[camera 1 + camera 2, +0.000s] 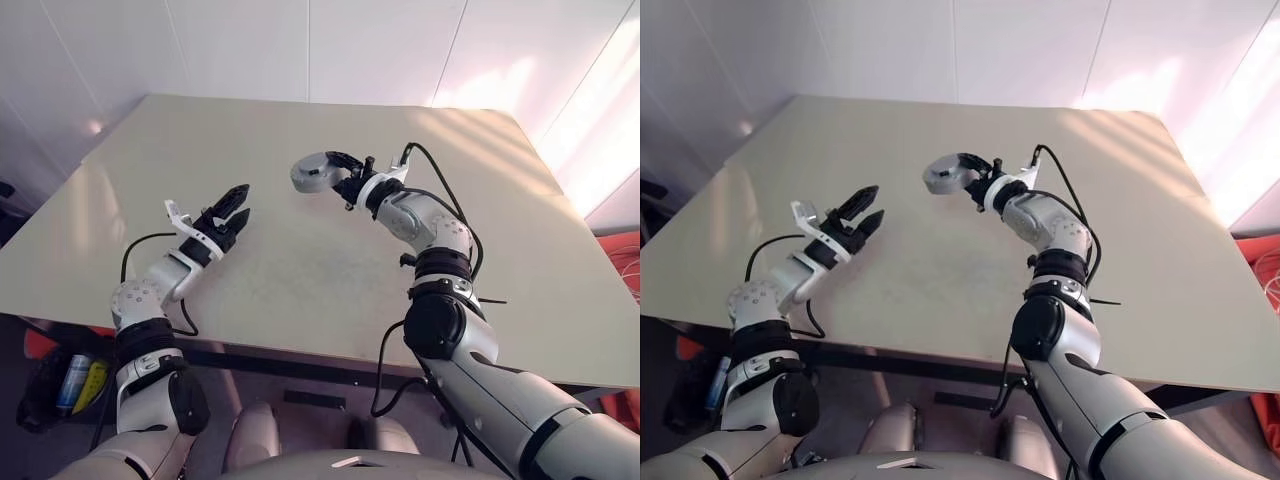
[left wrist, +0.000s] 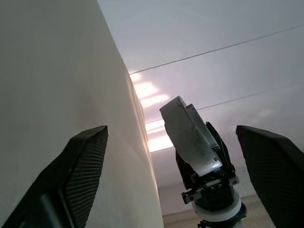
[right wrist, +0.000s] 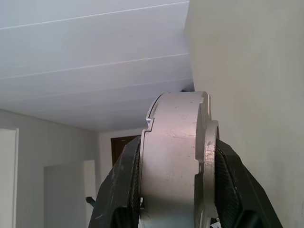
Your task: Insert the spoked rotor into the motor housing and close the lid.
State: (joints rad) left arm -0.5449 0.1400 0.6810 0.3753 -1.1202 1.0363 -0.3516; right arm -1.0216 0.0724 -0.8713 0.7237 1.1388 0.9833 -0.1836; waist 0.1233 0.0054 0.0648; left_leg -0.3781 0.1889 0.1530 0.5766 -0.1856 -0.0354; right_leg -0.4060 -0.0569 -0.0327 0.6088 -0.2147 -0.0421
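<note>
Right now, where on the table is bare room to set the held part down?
The table is bare almost everywhere: the wide patch between the left end effector and the right end effector, and the far half toward the wall. The only crowded spot is where the right one clamps the motor housing.

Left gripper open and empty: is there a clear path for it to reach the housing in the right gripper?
Probably yes. The left gripper is open and the motor housing, clamped in the right gripper above the table, has nothing between them.
</note>
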